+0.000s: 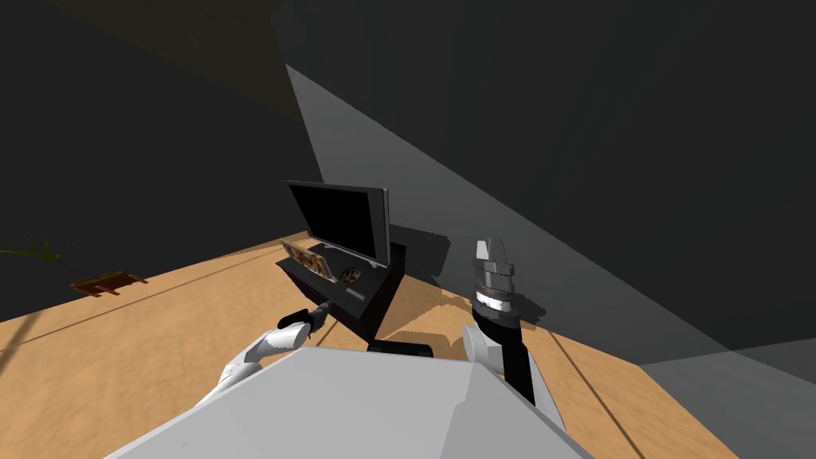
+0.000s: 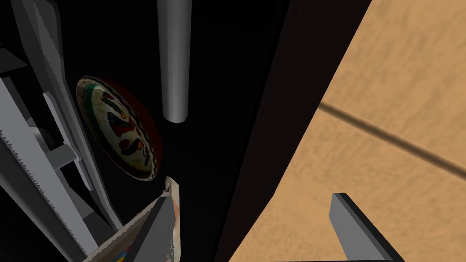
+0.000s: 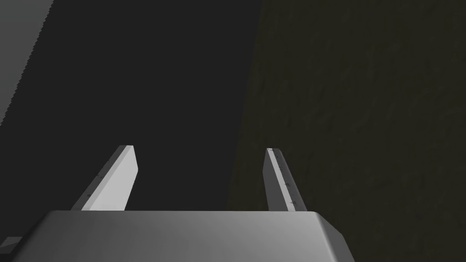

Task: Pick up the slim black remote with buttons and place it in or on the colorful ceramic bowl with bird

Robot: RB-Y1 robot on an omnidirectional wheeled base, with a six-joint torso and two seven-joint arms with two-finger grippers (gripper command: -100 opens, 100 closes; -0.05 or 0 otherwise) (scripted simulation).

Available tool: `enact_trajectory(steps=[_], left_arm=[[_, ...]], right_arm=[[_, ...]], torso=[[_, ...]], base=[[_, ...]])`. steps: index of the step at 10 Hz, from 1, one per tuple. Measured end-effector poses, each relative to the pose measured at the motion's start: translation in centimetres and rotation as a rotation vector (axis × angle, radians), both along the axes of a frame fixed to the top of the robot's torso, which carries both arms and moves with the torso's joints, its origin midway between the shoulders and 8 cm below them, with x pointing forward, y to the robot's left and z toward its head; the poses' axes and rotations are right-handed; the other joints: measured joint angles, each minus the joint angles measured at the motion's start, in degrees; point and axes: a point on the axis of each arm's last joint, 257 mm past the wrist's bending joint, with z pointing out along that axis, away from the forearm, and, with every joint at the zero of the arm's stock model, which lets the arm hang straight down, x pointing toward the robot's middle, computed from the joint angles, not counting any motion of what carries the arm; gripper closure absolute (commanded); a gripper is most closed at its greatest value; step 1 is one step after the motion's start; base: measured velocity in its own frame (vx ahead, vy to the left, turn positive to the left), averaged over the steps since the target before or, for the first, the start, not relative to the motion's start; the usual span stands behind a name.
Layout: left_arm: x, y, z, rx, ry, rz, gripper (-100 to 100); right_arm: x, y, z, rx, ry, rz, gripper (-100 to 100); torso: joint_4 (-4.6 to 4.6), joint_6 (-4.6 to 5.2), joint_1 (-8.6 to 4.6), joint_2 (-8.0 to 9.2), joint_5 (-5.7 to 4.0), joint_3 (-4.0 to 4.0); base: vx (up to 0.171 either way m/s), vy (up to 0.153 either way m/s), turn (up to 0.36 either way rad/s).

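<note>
Here, your left end effector (image 2: 250,199) hangs over the front edge of the black stand (image 2: 218,68), fingers spread and holding nothing. One blade overlaps a magazine (image 2: 171,218) corner at the lower left of the wrist frame. The bowl (image 2: 120,129) sits centre-left. Just beside it, toward the stand's edge, lies what looks to be the remote (image 2: 174,59), running out of the top of the frame. Your right end effector (image 3: 199,149) points upward at the right of the head frame, fingers likewise apart and empty.

A pinch from this spot would likely catch the magazine rather than the remote. A sideways sweep could shove the bowl or roll the remote off the edge. It lies low and flat, so thin blades may skate over it, and once it is in so shallow a bowl its length could seesaw on the rim.

The bowl is round and glossy, cream inside with red and green painting and dark red outside. The remote is a slim, smooth grey bar with a rounded end. The stand is matte and flat, the floor (image 2: 387,113) tan and grained.
</note>
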Motion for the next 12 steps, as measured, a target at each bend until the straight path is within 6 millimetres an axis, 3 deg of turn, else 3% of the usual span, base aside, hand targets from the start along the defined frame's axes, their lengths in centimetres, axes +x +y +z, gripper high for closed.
enact_trajectory(steps=[12], left_arm=[[-5.7,1.2,-6.4,0.053,0.403,-0.092,-100]], right_arm=[[0.0,0.0,0.0,0.000,0.000,0.000,0]], torso=[[-0.07,-0.03,0.20,-0.27,0.03,-0.17]], base=[[0.126,-0.032,-0.048]])
